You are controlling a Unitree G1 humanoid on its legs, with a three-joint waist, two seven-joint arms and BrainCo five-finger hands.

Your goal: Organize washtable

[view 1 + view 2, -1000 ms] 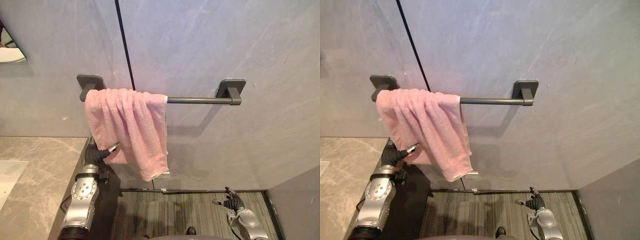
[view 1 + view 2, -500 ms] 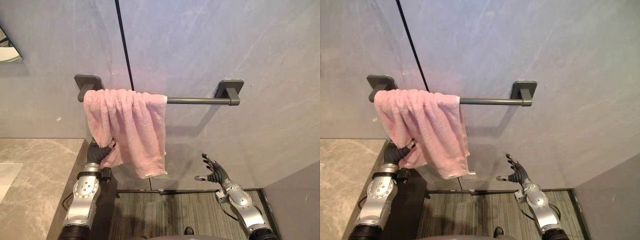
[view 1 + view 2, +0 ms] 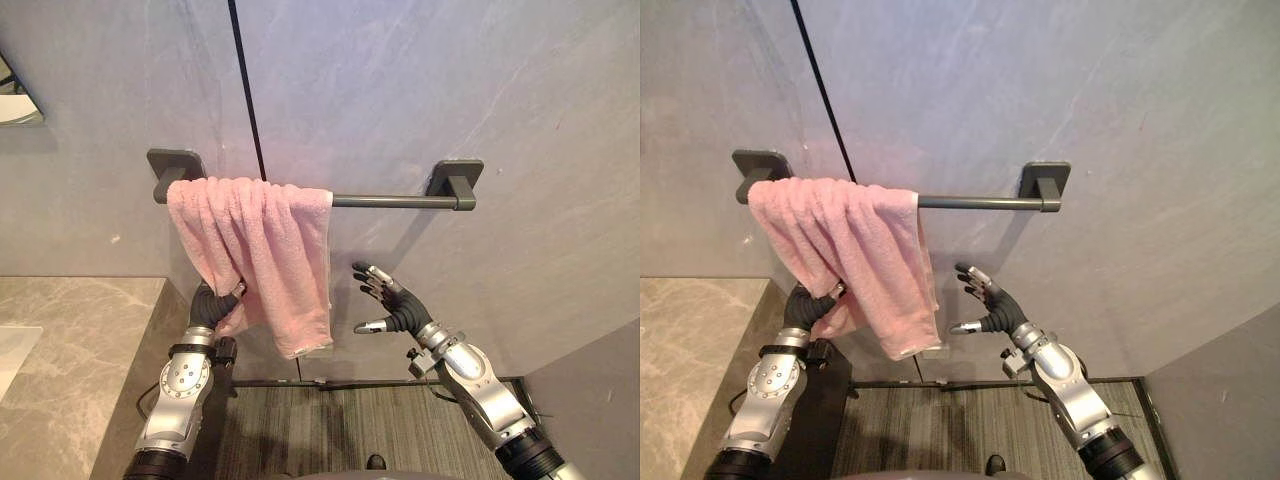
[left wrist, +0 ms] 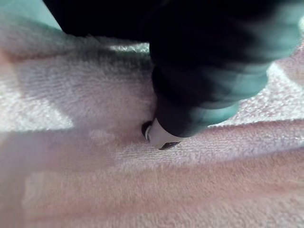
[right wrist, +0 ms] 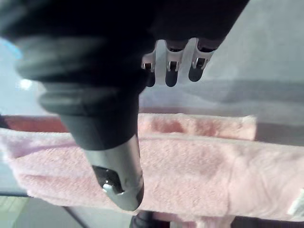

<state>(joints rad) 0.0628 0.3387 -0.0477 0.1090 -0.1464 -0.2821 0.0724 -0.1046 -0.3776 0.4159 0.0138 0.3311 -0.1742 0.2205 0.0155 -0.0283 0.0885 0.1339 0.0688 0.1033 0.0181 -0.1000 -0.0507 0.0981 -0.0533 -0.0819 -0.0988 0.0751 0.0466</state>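
Pink terry towel (image 3: 260, 250) bunched on dark grey wall rail (image 3: 390, 201).
Left hand (image 3: 212, 306) tucked into its lower fold, grip cannot tell; right hand (image 3: 398, 305) splayed, just beside its edge, apart.

Towel bar (image 3: 390, 201) mounted on wall. Towel (image 3: 265, 250) hangs over bar's left end. Left hand (image 3: 218, 303) below bar's left end, touching towel's lower left edge. Right hand (image 3: 392, 303) below bar's middle, just right of towel. Counter (image 3: 70, 340) below-left of bar.
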